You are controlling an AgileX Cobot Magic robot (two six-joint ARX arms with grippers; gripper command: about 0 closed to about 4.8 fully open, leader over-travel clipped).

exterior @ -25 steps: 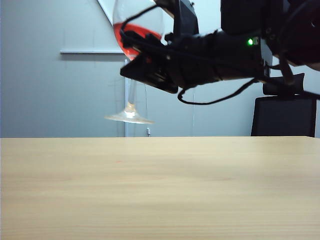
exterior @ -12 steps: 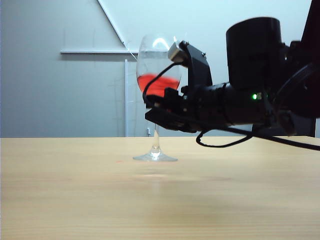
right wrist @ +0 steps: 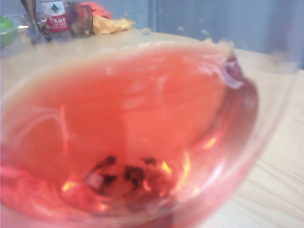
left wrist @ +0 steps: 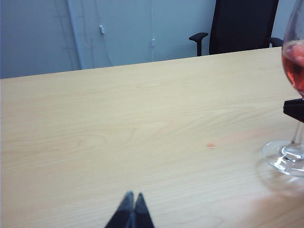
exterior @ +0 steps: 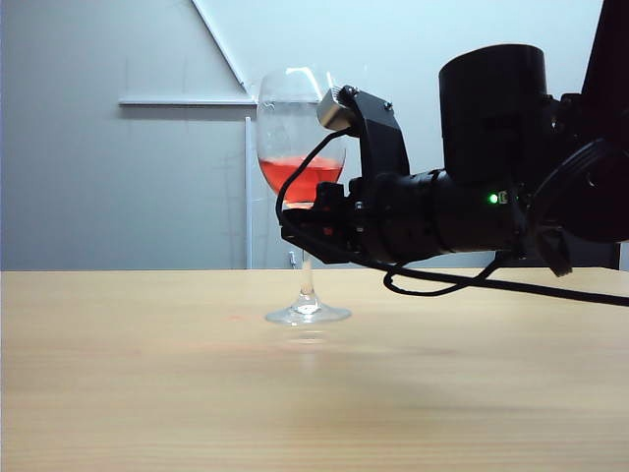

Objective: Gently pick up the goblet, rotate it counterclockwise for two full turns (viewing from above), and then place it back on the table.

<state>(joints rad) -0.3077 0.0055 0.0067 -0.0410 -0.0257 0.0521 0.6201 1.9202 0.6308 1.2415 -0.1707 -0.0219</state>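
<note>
The goblet (exterior: 299,147) is a clear stemmed glass with red liquid, standing upright near the middle of the table (exterior: 147,383). Its round foot (exterior: 308,315) is at the tabletop; I cannot tell if it rests there. My right gripper (exterior: 303,221) reaches in from the right and is shut on the stem just under the bowl. In the right wrist view the red-filled bowl (right wrist: 142,118) fills the picture and hides the fingers. In the left wrist view the goblet (left wrist: 287,156) stands at the edge, far from my left gripper (left wrist: 133,197), which is shut and holds nothing.
A black office chair (left wrist: 242,23) stands behind the table's far edge. A small reddish spot (left wrist: 211,146) lies on the wood near the goblet's foot. A water bottle (right wrist: 54,19) and some clutter sit at a far corner of the table.
The right gripper has lowered the goblet from high above the table, where it hung tilted, down to the tabletop. The glass now stands upright and the liquid has levelled.
</note>
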